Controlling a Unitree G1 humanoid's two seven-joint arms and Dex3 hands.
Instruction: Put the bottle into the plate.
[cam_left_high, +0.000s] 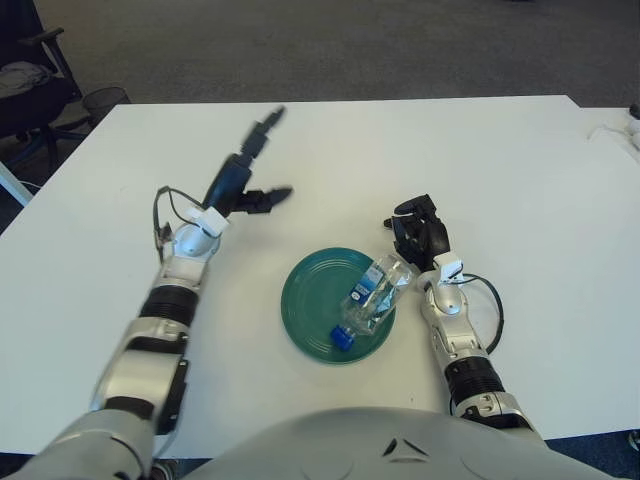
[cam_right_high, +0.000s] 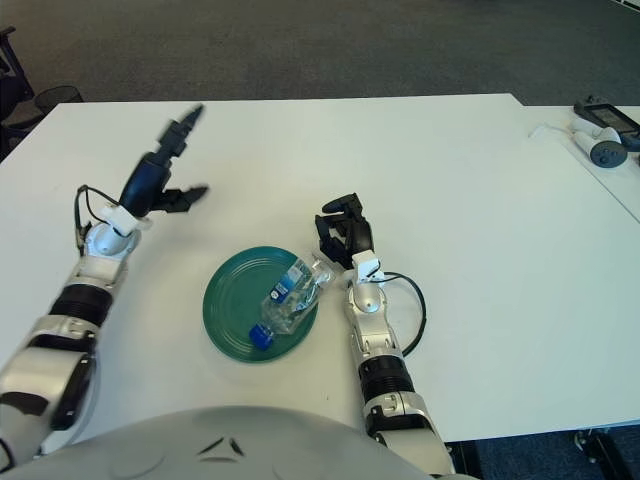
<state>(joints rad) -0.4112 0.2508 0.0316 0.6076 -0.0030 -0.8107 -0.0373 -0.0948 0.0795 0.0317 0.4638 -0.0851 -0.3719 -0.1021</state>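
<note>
Right hand (cam_left_high: 420, 234), fingers loosely spread and holding nothing, sits beside the green plate (cam_left_high: 305, 300) containing the lying bottle (cam_left_high: 372, 296).

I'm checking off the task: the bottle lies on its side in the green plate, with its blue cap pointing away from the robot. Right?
Not quite. The bottle does lie on its side in the green plate, but its blue cap points toward the robot, at the plate's near edge. The left eye view shows it. The right hand is just beyond the bottle's far end.
</note>
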